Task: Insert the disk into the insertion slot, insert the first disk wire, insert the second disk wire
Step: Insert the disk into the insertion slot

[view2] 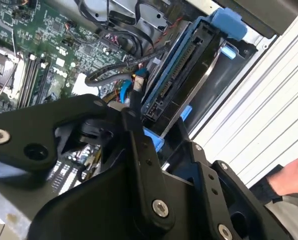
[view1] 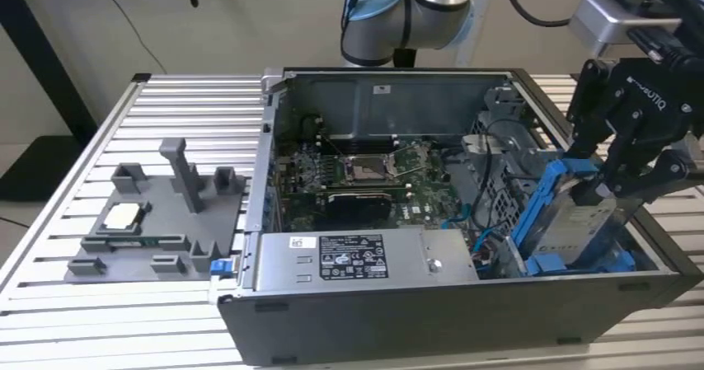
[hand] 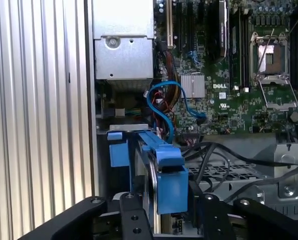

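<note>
While the disk [view1: 574,222] stands tilted over the near corner of the open case [view1: 440,320] on the exterior view's right, the gripper [view1: 625,187] is opening to let it go, its black fingers [view1: 599,176] on either side of the blue frame near the upper end. The disk's silver face with its pale label is turned toward the exterior camera. Its lower end reaches down among blue parts near the case floor, right at the slot [view1: 506,197]. Whether that end has entered the slot I cannot tell. In the first wrist view the blue frame stands edge-on between the two fingers, a blue cable [hand: 163,105] loops just beyond it, and the motherboard [hand: 228,100] lies farther on. The second wrist view shows the disk's connector edge [view2: 176,75] facing the inside of the case, and a dark cable [view2: 109,74] curls near that edge. At the border of that view, what looks like a person's hand [view2: 291,175] rests over the slatted table [view1: 66,304]. In the exterior view the arm [view1: 407,7] rises behind the case, the power supply [view1: 352,259] lies along the case's near side, and a grey tray [view1: 165,222] sits on the table at the exterior view's left, well apart from the gripper.
</note>
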`<state>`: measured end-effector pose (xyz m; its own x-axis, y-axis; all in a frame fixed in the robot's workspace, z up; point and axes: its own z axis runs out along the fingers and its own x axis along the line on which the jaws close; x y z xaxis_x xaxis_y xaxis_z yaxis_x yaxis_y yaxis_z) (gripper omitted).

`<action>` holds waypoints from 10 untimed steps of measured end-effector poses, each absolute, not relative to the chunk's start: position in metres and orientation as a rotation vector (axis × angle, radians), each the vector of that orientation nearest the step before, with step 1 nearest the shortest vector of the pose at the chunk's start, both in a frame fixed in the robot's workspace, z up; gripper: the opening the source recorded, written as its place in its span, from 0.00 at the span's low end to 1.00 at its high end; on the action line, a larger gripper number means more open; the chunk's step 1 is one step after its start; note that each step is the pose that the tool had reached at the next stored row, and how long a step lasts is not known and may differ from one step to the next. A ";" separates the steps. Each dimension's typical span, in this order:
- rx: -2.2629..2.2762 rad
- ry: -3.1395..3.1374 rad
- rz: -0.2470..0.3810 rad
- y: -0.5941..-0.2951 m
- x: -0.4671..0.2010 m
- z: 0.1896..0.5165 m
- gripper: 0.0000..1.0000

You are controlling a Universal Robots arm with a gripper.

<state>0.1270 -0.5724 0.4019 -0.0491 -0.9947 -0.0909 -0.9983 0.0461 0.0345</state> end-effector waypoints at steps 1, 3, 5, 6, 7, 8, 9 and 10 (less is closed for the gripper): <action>-2.135 2.240 0.140 -0.573 0.127 0.402 0.44; -2.131 2.237 0.146 -0.573 0.127 0.402 0.50; -2.131 2.237 0.147 -0.573 0.127 0.403 0.50; -2.130 2.236 0.148 -0.573 0.127 0.404 0.50; -2.129 2.234 0.151 -0.573 0.127 0.404 0.50; -2.126 2.232 0.156 -0.573 0.127 0.404 0.50; -2.124 2.229 0.156 -0.572 0.127 0.403 0.50; -2.122 2.227 0.154 -0.571 0.127 0.402 0.50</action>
